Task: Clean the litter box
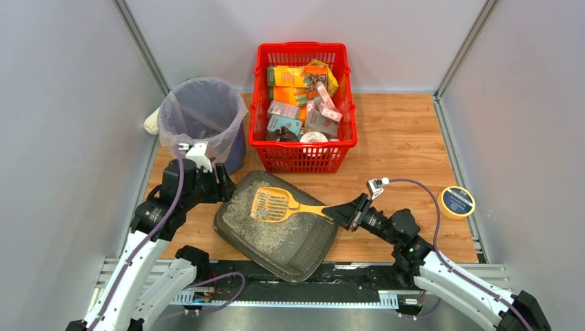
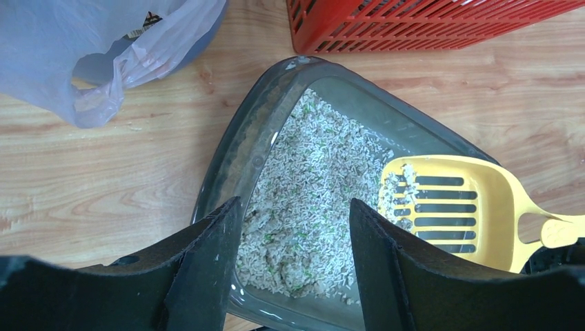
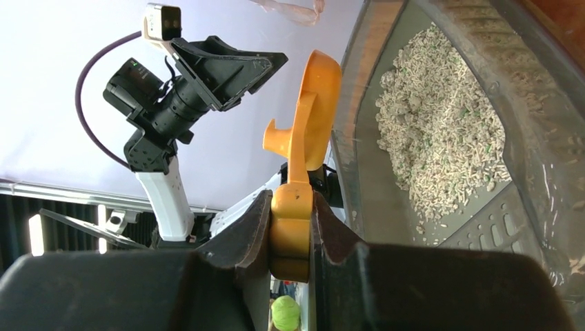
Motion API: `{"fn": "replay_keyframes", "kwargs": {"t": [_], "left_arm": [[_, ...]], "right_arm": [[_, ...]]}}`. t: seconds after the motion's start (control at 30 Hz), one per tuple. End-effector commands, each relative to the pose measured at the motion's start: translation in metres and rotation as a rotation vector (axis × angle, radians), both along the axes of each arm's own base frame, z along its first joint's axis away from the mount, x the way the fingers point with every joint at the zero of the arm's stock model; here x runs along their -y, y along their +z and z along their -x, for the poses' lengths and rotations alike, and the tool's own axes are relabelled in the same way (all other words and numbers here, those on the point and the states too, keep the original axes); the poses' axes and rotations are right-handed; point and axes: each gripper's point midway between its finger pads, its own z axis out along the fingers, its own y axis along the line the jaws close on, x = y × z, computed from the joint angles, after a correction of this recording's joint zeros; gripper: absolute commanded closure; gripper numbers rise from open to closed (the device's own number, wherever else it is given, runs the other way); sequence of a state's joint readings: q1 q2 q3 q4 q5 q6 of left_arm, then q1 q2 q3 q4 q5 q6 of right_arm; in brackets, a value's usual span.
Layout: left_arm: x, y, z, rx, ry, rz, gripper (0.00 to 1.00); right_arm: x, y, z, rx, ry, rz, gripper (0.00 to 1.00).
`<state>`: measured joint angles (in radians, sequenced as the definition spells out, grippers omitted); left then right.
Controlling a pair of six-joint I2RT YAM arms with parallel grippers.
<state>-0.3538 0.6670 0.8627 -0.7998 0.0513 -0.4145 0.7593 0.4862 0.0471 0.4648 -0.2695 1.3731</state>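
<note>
The litter box [image 1: 303, 245] is a dark grey tray lying askew at the table's near middle, with pale litter [image 1: 256, 217] heaped in its left half. A yellow slotted scoop [image 1: 270, 203] is over the litter with a few grains on it. My right gripper [image 1: 345, 212] is shut on the scoop's handle [image 3: 292, 231]. My left gripper [image 1: 224, 183] is open and empty over the box's left corner. In the left wrist view its fingers [image 2: 214, 248] frame the litter [image 2: 310, 179] and the rim, with the scoop [image 2: 448, 210] off to the right.
A round bin [image 1: 203, 117] lined with a clear bag stands behind the left gripper. A red mesh basket [image 1: 303, 155] full of packets stands behind the litter box. A yellow tape roll [image 1: 457, 201] lies at the right. Grey walls close in both sides.
</note>
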Motion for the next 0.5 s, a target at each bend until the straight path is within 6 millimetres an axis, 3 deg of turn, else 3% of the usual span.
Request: {"fn": "replay_keyframes", "kwargs": {"t": [0.0,0.07,0.1,0.17,0.23,0.27,0.37,0.47], "left_arm": [[0.003,0.01,-0.006,0.046,-0.007,0.016,0.34],[0.003,0.013,-0.006,0.061,-0.006,0.017,0.34],[0.003,0.014,-0.007,0.065,-0.007,0.018,0.34],[0.001,0.015,-0.006,0.06,-0.004,0.011,0.34],[0.001,0.016,-0.005,0.063,-0.005,0.008,0.34],[0.0,0.015,-0.006,0.064,-0.004,0.005,0.34],[-0.001,0.016,-0.005,0.065,-0.002,-0.001,0.34],[0.0,0.017,-0.005,0.068,-0.001,0.004,0.34]], "right_arm": [[0.0,-0.032,0.014,0.014,0.057,0.054,1.0],[0.003,-0.047,0.005,-0.095,0.004,0.075,1.0],[0.012,-0.066,0.0,-0.125,-0.055,0.055,1.0],[0.006,-0.044,0.006,-0.044,-0.007,0.028,1.0],[0.001,-0.039,0.008,-0.037,0.026,0.057,1.0],[0.005,-0.052,0.003,-0.092,-0.01,0.078,1.0],[0.007,-0.04,0.003,-0.03,-0.019,0.016,1.0],[0.004,-0.05,0.002,-0.07,-0.015,0.106,1.0]]}}
